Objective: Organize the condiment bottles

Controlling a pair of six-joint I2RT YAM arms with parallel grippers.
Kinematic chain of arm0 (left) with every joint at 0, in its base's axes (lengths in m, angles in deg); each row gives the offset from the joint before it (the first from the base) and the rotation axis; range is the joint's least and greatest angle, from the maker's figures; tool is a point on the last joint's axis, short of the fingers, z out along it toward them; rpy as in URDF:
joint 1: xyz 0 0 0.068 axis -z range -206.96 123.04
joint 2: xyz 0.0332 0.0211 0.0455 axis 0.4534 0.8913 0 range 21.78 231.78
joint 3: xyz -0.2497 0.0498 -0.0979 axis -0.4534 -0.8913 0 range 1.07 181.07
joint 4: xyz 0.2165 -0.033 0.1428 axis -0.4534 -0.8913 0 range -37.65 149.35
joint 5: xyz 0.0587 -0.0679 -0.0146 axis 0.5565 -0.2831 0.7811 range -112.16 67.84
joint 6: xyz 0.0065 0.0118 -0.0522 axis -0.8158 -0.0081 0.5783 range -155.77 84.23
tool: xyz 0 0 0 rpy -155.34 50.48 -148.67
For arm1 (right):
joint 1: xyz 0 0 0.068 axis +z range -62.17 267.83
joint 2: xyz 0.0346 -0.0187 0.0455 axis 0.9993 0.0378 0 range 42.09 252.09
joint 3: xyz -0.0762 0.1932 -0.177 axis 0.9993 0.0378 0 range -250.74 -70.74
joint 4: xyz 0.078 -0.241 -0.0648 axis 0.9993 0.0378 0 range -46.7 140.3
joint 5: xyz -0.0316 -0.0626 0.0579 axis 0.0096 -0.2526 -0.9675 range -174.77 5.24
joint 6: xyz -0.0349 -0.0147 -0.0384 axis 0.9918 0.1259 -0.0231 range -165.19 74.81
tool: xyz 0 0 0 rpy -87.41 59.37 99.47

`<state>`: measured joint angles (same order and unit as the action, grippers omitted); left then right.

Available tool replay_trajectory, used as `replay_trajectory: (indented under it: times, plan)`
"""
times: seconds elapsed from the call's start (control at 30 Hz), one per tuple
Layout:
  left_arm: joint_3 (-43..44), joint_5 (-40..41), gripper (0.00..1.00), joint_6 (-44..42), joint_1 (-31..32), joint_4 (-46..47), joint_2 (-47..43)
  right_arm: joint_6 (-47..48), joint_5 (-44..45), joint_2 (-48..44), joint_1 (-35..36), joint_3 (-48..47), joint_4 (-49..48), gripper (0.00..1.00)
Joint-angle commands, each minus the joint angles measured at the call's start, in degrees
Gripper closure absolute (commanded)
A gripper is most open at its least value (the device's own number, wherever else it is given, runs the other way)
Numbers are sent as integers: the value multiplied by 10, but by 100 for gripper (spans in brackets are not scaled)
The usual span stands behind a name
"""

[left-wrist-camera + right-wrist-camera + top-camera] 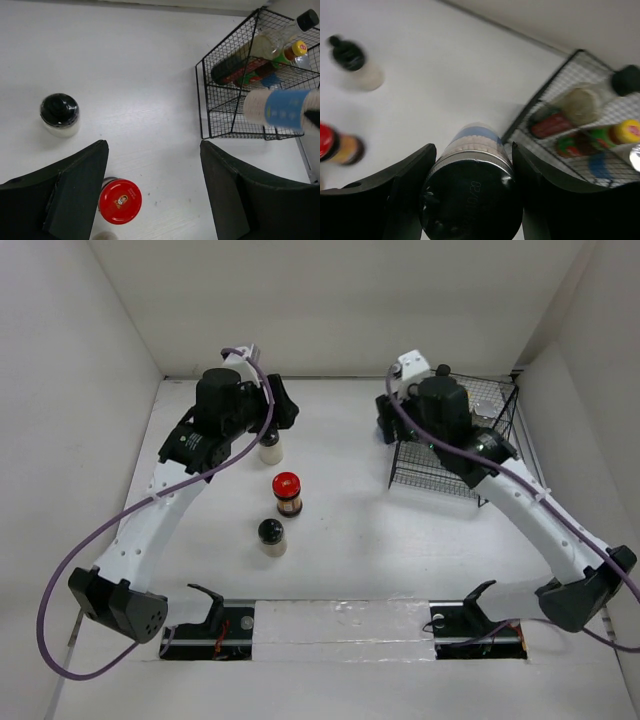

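My right gripper [473, 146] is shut on a black-capped pale jar [472, 200] with a blue label, held in the air just left of the black wire basket [410, 475]. The same jar [280, 107] shows lying sideways in the left wrist view. My left gripper [152, 145] is open over the table, with mostly bare surface between its fingers. A red-lidded jar [120, 201] stands by its left finger [75, 190]. Another black-capped pale jar [59, 114] stands further left. A pale bottle [270, 449] sits under the left gripper [272, 425].
In the basket [202, 100] lie a tall dark bottle [250, 52] with a black cap and a green-red labelled one with a yellow cap [299, 48]. White walls enclose the table on three sides. Both arm bases sit at the near edge.
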<state>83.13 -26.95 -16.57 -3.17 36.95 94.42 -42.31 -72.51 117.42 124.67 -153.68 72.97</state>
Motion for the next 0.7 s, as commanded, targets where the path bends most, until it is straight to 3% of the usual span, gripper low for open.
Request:
replay_trajectory:
  times: [0.0, 0.3, 0.43, 0.67]
  plan:
    - [-8, -41, 31, 35, 5, 46, -13, 36, 5, 23, -69, -67, -9, 56]
    - [-8, -47, 32, 45, 24, 46, -2, 49, -70, 103, -220, -120, -35, 56]
    - [-2, -47, 32, 45, 24, 46, 9, 44, -98, 126, -237, -125, -35, 57]
    - [5, -47, 32, 40, 24, 46, 33, 31, -110, 120, -244, -39, -65, 57]
